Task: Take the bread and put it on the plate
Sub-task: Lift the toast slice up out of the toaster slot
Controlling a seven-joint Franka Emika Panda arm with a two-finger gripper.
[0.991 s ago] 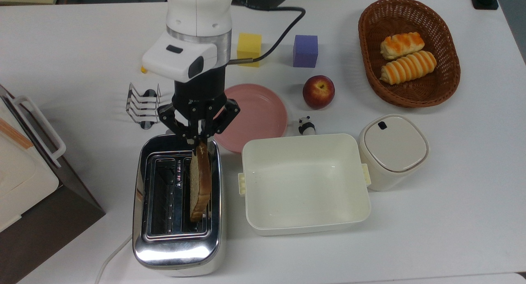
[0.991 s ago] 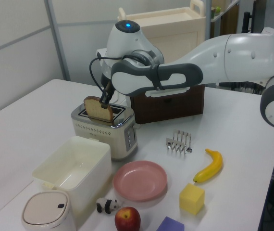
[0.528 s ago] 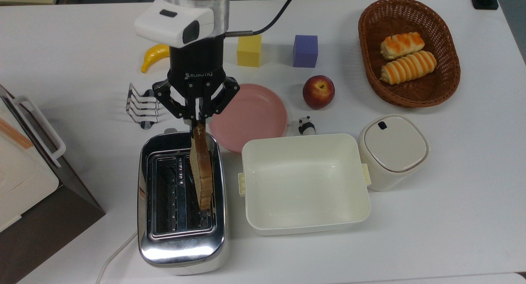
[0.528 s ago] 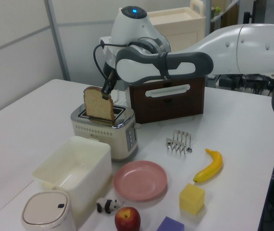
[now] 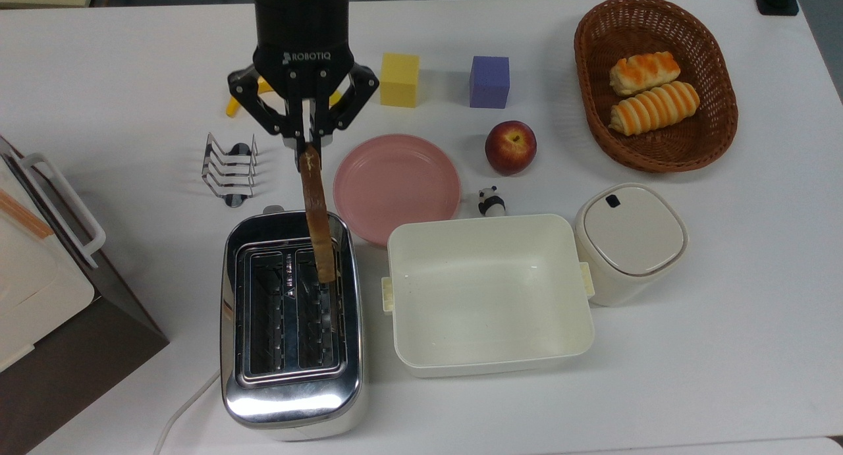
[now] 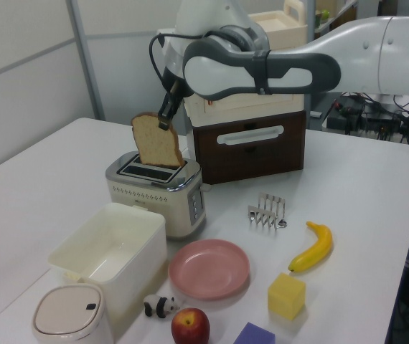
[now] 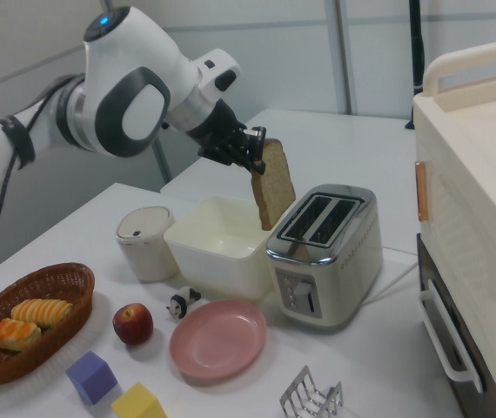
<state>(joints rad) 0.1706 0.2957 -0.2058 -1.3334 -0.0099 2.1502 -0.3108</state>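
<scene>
Above the toaster (image 5: 290, 323) my pincer (image 5: 307, 143) pinches the bread (image 5: 316, 214) by its top crust; light, soft, crumbly, so I grip gently.

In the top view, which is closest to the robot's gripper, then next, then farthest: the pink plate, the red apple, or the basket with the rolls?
From the gripper in the top view:
1. The pink plate, just to the top view's right and a bit lower.
2. The red apple, farther right, past the plate.
3. The basket, far off by the top view's right edge.
</scene>
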